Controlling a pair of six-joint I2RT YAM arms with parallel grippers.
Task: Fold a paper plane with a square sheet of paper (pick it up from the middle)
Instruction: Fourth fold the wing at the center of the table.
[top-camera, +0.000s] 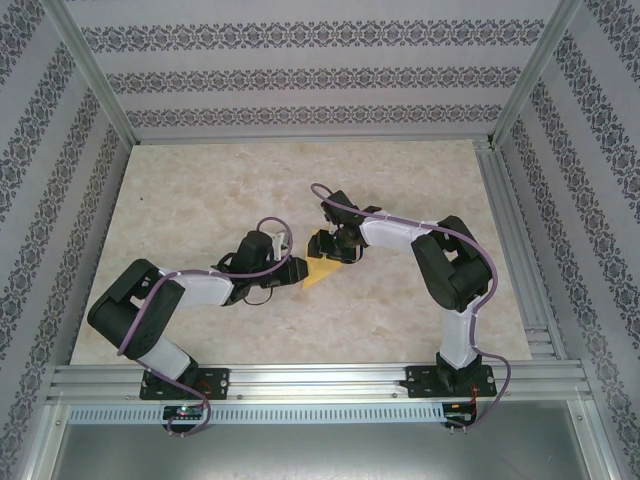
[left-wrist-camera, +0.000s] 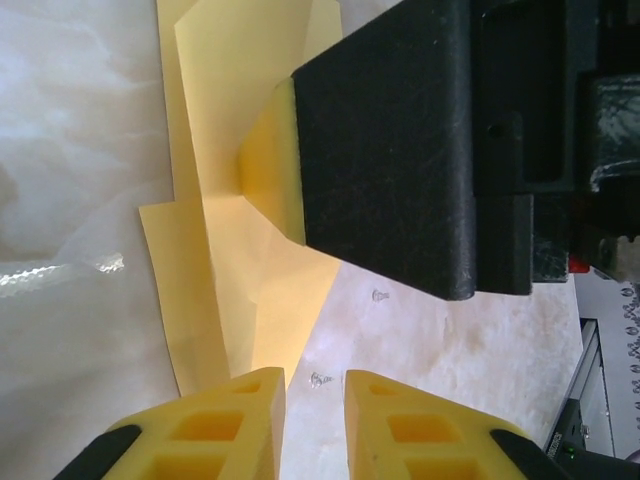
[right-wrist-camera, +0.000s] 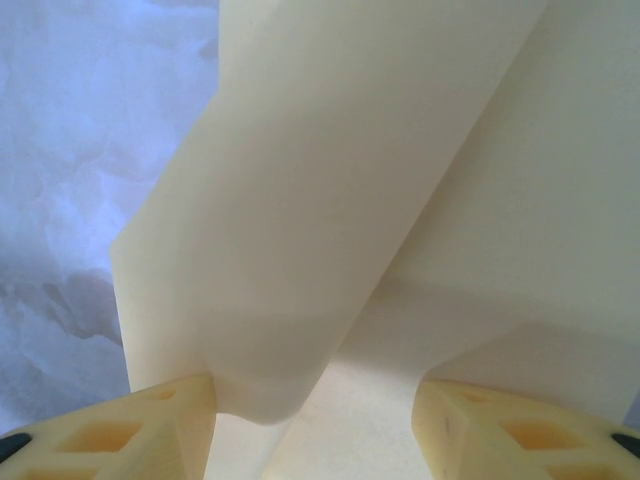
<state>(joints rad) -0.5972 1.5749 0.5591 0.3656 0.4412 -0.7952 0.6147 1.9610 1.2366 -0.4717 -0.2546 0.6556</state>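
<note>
Square sheet of paper (top-camera: 322, 272): creased, layered, no dart yet. Left fingers (left-wrist-camera: 235, 425) barely parted, seemingly empty; right fingers (right-wrist-camera: 150, 425) wide, astride raised flap (right-wrist-camera: 300, 200).

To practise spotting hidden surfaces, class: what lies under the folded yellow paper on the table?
The pale marbled table shows round the paper, which lies on it. A lower paper layer peeks out beneath the top flap. The table directly underneath is covered.
</note>
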